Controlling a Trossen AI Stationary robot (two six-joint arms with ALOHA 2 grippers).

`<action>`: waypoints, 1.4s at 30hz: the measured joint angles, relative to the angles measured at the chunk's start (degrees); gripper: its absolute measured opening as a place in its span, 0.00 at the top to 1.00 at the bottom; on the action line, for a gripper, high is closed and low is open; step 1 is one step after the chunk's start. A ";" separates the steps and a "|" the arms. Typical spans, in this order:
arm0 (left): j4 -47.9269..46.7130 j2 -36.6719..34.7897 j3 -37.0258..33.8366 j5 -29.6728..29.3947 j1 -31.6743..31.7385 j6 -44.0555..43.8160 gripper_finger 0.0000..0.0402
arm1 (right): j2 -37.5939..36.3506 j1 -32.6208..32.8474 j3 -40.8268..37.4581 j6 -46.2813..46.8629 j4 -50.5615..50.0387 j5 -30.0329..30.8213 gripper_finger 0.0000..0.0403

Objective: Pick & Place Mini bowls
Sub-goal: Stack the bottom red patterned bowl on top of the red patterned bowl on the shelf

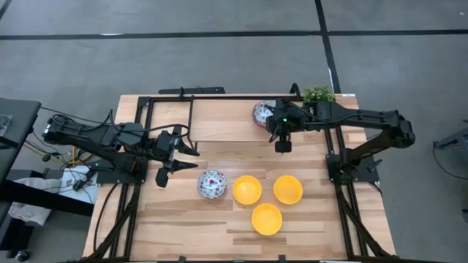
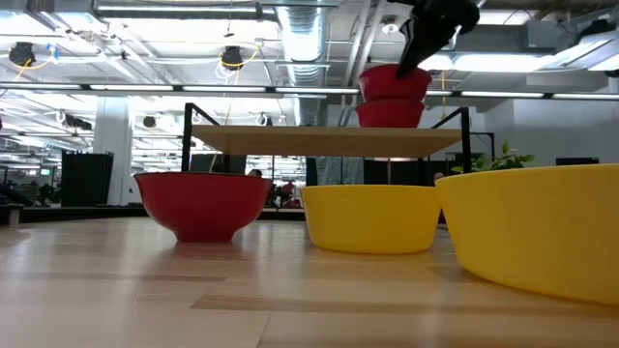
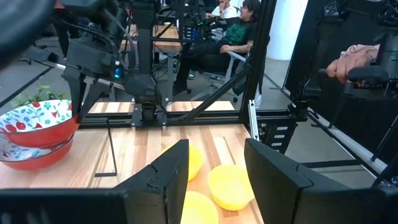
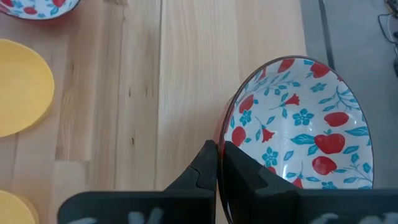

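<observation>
Right end effector clamped on a floral bowl's rim at the far side of the worktop; left end effector waits with its fingers apart.

Nearest on the wooden worktop [image 1: 183, 226] lie three yellow bowls [image 1: 267, 218], clustered just beside each other, with one floral bowl [image 1: 212, 183] next to them on the left. Beyond these, the left end effector [image 1: 178, 160] hovers at the worktop's left side, fingers spread and holding nothing. Farther back, the right end effector [image 4: 219, 163] pinches the rim of a second floral bowl [image 4: 305, 127], white inside, red outside, held tilted directly above a third floral bowl [image 3: 28, 157]. A small green plant [image 1: 318, 94] stands at the far edge, and a seated person [image 3: 233, 34] shows in the room behind.
</observation>
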 joint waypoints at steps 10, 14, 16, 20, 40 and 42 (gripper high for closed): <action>-0.02 0.02 0.00 0.00 0.00 0.02 0.62 | 0.10 -1.50 0.00 -1.38 0.35 -0.03 0.99; -0.02 0.02 -0.01 0.00 -0.01 0.02 0.62 | 0.12 -2.92 0.00 -2.22 0.35 -0.31 0.99; -0.02 0.00 0.00 0.00 -0.01 0.02 0.62 | 0.12 -3.42 0.00 -2.46 0.35 -0.99 0.99; -0.01 0.02 0.00 0.00 -0.02 0.02 0.62 | 0.12 -3.75 0.00 -2.45 0.35 -2.75 0.99; -0.02 0.01 0.00 0.00 -0.01 0.04 0.62 | 0.12 -3.65 -0.06 -2.42 0.37 -3.15 0.98; -0.02 0.02 0.00 0.00 0.00 0.04 0.62 | 0.12 -3.65 -0.07 -2.41 0.38 -3.17 0.98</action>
